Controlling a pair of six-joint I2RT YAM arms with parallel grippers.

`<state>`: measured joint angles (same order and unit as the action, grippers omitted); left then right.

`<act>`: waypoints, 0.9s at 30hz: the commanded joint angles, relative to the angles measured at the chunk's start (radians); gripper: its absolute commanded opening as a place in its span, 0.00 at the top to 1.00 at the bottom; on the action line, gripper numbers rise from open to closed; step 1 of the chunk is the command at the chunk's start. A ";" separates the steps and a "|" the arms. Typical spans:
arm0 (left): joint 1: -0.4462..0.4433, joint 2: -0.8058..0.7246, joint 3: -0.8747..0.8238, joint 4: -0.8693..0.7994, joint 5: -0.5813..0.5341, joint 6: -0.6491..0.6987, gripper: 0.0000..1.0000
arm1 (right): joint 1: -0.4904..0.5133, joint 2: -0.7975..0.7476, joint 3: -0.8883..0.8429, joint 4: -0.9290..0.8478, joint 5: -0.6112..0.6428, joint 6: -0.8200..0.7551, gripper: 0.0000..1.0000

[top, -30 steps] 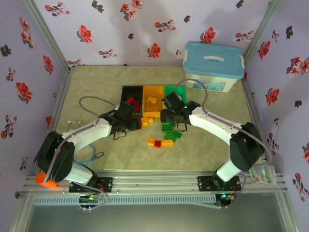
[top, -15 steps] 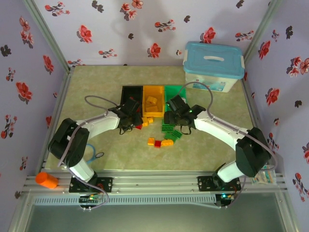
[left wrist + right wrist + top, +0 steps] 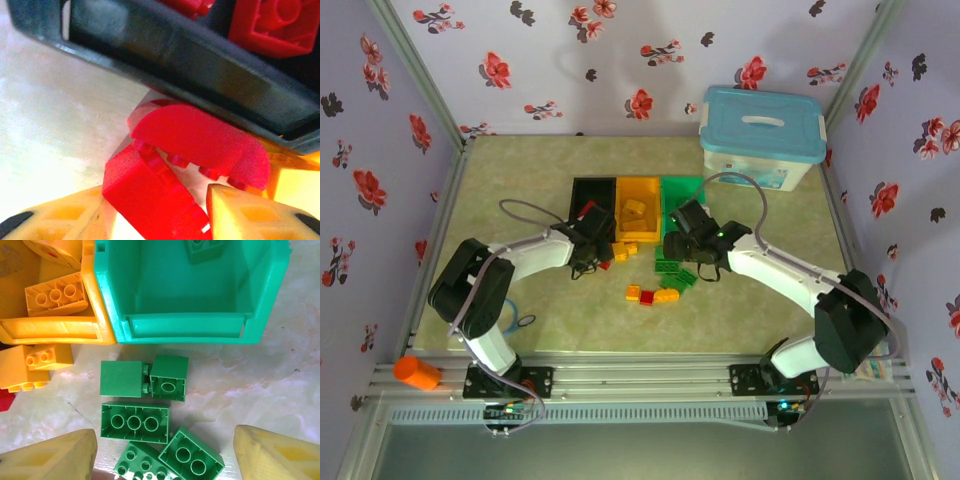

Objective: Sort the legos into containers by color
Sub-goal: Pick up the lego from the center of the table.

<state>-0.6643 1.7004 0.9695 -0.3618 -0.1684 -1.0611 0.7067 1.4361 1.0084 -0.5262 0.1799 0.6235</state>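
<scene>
My left gripper [image 3: 597,250] sits at the front right corner of the black bin [image 3: 578,184]. In the left wrist view its yellow fingers [image 3: 55,220] press both sides of a tilted red lego [image 3: 150,200], with a rounded red lego [image 3: 200,140] just beyond it under the bin wall [image 3: 200,65]. More red legos [image 3: 275,20] lie inside the bin. My right gripper [image 3: 682,243] hangs open over several green legos [image 3: 135,422] lying in front of the green bin [image 3: 185,325]. The yellow-orange bin [image 3: 622,205] holds orange legos [image 3: 57,297].
Orange and red legos [image 3: 653,295] lie loose on the table in front of the bins. A large white box with a blue lid [image 3: 760,135] stands at the back right. An orange cylinder [image 3: 417,372] rests by the left arm's base.
My left gripper has come down at the front of the black bin and closed in on the red lego. My right gripper has shifted slightly right and nearer over the green legos.
</scene>
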 commanded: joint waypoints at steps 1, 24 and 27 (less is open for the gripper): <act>-0.030 -0.042 -0.045 -0.022 -0.066 -0.047 0.56 | -0.008 -0.025 -0.014 0.022 0.007 0.027 0.28; -0.020 -0.255 0.087 -0.184 -0.188 0.210 0.85 | -0.007 -0.056 -0.064 0.052 -0.008 0.056 0.31; 0.037 -0.213 0.169 -0.200 -0.117 0.277 0.84 | -0.008 -0.074 -0.077 0.049 -0.008 0.059 0.32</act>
<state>-0.6693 1.4605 1.0706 -0.5186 -0.3138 -0.9020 0.7067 1.4017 0.9508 -0.4885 0.1757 0.6632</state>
